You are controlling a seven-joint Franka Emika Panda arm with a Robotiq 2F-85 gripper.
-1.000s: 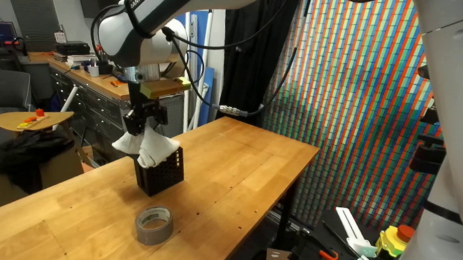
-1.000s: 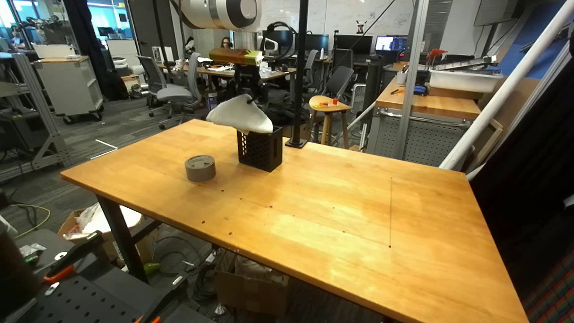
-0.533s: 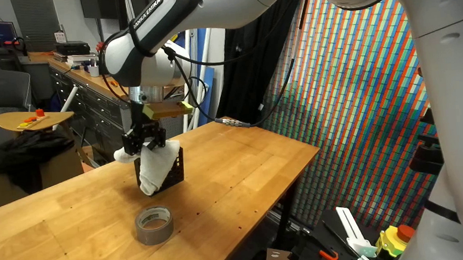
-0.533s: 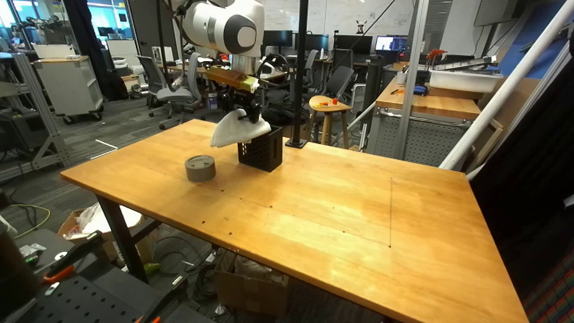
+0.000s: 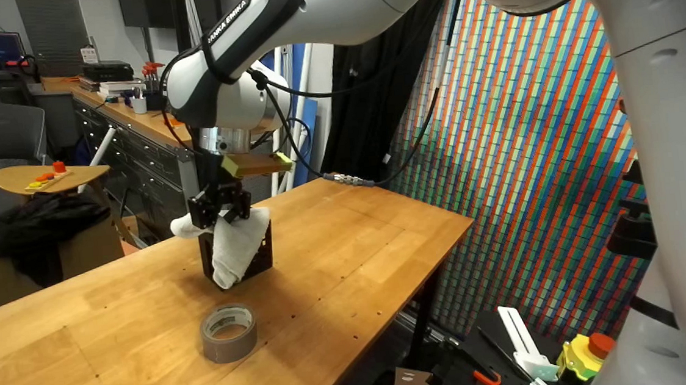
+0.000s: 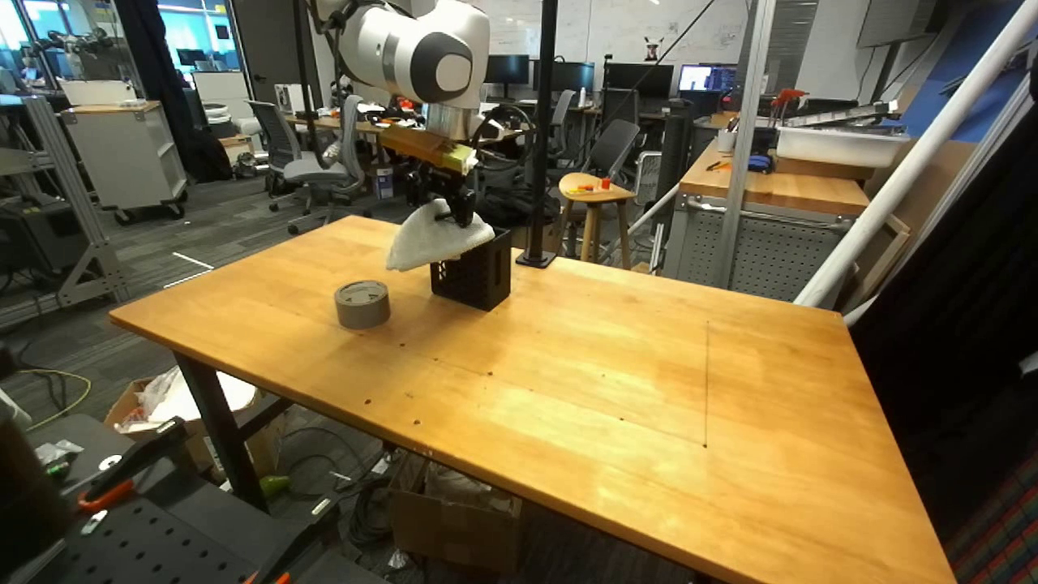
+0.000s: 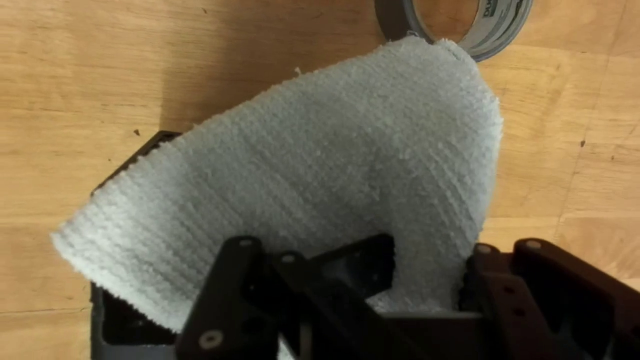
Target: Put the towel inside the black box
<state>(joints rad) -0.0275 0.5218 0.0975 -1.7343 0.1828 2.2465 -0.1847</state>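
1. On bench [image 6: 641,365], L. in an exterior view: tape roll [image 6: 362,308], lying flat, prob. bystander only.
2. Next, towel [image 6: 428,242], long flap drooping, prob. since pinched off-ctr.
3. Fingers [image 6: 464,211] clamp it tight, prob. to steer it in.
4. R.: black box [image 6: 488,274], upright, mouth up to receive; towel overhangs it, not yet fully in.

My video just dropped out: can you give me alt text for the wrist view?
A fuzzy white cloth towel, pinched by the black two-finger gripper, spreads across the frame, hiding much of an open-topped black box at lower left. The towel's upper end visually overlaps a round grey tape roll on the tan wooden table.
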